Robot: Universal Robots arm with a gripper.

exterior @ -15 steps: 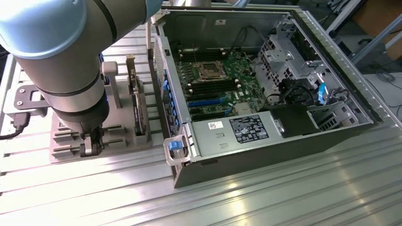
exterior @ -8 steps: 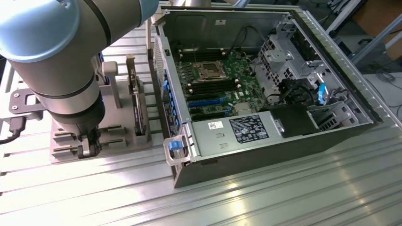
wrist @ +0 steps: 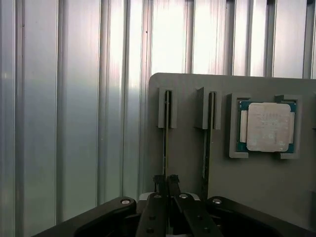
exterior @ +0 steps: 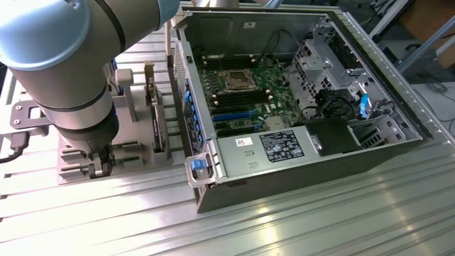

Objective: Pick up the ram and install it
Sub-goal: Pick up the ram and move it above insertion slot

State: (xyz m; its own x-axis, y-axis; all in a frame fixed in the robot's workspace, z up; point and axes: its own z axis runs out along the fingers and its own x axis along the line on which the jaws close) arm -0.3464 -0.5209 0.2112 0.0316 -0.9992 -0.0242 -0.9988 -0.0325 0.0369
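Over on the exterior view's left, the arm (exterior: 67,69) points pretty much straight down, with the gripper (exterior: 99,164) dipped into the grey holder (exterior: 135,146) that sits beside the open PC case (exterior: 370,144). In the wrist view, the ram (wrist: 166,126) stands on edge in one of the holder's slots and runs straight out from between the fingertips. The fingers (wrist: 159,181) are pinched in on both sides of its near end, so it's clamped on the ram. Another thin stick (wrist: 210,133) stands in the next slot, and the CPU chip (wrist: 267,127) lies flat just beside that.
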